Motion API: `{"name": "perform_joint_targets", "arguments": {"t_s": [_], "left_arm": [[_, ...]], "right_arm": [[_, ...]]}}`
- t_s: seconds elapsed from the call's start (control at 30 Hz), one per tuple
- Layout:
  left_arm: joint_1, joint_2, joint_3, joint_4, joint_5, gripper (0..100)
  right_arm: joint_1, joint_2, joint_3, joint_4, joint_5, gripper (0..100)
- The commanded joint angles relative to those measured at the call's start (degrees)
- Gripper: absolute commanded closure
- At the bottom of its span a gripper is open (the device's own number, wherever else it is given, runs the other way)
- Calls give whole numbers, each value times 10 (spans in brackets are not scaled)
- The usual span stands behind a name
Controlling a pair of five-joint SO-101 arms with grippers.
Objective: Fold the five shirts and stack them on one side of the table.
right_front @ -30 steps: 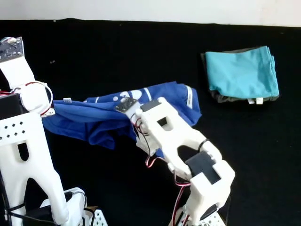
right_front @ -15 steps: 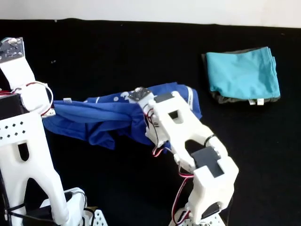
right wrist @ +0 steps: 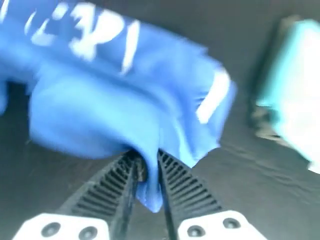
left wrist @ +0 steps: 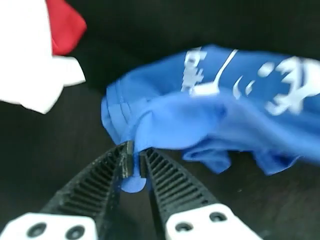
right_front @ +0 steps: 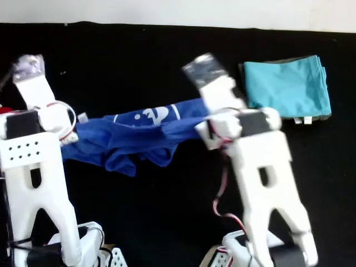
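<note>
A blue shirt (right_front: 139, 133) with white print hangs stretched between my two arms above the black table (right_front: 139, 61). My left gripper (left wrist: 135, 162) is shut on the blue shirt's (left wrist: 210, 120) bunched edge at the left end. My right gripper (right wrist: 146, 167) is shut on a fold of the blue shirt (right wrist: 100, 105) at the right end, lifted off the table. A folded teal shirt (right_front: 286, 86) lies on a dark folded one at the back right. The teal shirt (right wrist: 295, 85) lies beyond the right gripper.
Red and white cloth (left wrist: 45, 45) lies beyond the left gripper. The white arm bodies (right_front: 33, 183) stand at the front left and front right (right_front: 267, 183). Black table surface stretches open across the back and the front middle.
The right arm has risen and swung toward the back right, pulling the blue shirt's right end up and stretching it. The left arm shifted slightly, still holding its end.
</note>
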Motion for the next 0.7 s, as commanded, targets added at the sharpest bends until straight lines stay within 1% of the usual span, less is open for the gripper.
{"name": "perform_joint_targets", "arguments": {"t_s": [0.0,0.1,0.23,0.4,0.57,0.67], "left_arm": [[7,-15,-153,51,8,991],[7,-15,-269,88,7,991],[7,-15,-381,104,6,991],[5,-15,-481,105,7,991],[6,-15,-572,132,7,991],[5,-15,-604,133,6,991]], "right_arm": [[59,-68,-50,-34,-2,992],[94,-86,-104,-65,-4,992],[119,-88,-211,-80,-4,992],[119,-86,-336,-60,-1,992],[119,-90,-421,-60,-1,992],[119,-90,-470,-60,-1,992]]}}
